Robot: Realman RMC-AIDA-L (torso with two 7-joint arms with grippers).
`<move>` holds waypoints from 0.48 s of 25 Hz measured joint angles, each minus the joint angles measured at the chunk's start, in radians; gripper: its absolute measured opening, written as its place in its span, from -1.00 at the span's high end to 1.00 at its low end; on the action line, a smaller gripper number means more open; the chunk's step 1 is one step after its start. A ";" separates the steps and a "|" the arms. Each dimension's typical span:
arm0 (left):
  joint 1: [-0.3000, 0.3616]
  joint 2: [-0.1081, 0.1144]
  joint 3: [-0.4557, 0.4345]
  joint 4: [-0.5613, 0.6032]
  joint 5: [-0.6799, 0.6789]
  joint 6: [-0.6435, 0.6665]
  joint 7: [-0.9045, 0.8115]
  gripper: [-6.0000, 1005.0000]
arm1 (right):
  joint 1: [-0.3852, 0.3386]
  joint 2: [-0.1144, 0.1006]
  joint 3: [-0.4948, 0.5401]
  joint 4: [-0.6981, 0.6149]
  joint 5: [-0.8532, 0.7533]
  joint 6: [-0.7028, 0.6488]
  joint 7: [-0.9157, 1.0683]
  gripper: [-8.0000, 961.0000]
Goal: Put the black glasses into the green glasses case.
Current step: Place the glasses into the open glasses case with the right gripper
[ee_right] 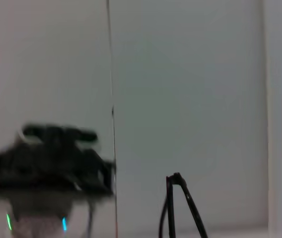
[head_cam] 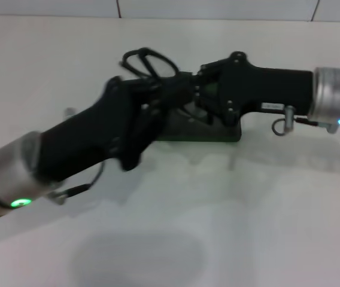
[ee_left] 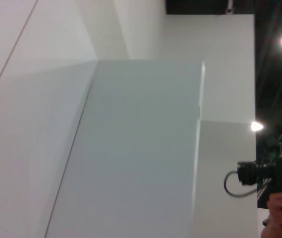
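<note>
The left gripper [head_cam: 152,104] and the right gripper [head_cam: 201,91] meet above the middle of the white worktop [head_cam: 248,203]. Both seem to touch the thin black-framed glasses [head_cam: 149,63], which are held up in the air between them, lenses raised toward the far wall. The left gripper's fingers are nearly closed; whether the right gripper's fingers are spread or pressed together cannot be told. Just beneath the right gripper lies the dark green rectangular hard glasses case [head_cam: 209,131], resting flat on the worktop, largely hidden by the arms.
</note>
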 joint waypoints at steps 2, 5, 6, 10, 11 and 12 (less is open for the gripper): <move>0.020 0.028 0.000 -0.007 0.005 0.042 0.009 0.92 | 0.010 -0.002 0.002 -0.077 -0.107 0.051 0.078 0.82; 0.049 0.056 0.000 -0.013 0.008 0.080 0.016 0.92 | 0.022 -0.001 0.007 -0.245 -0.344 0.125 0.240 0.82; 0.059 0.060 0.000 -0.014 0.008 0.085 0.017 0.92 | 0.019 0.001 0.006 -0.304 -0.426 0.146 0.291 0.82; 0.086 0.059 -0.024 -0.029 0.008 0.088 0.020 0.92 | 0.005 0.008 -0.028 -0.492 -0.698 0.198 0.466 0.82; 0.087 0.057 -0.032 -0.035 0.009 0.088 0.020 0.92 | 0.008 0.008 -0.038 -0.523 -0.764 0.202 0.511 0.82; 0.085 0.054 -0.037 -0.046 0.010 0.088 0.020 0.92 | 0.013 0.008 -0.048 -0.549 -0.826 0.205 0.551 0.82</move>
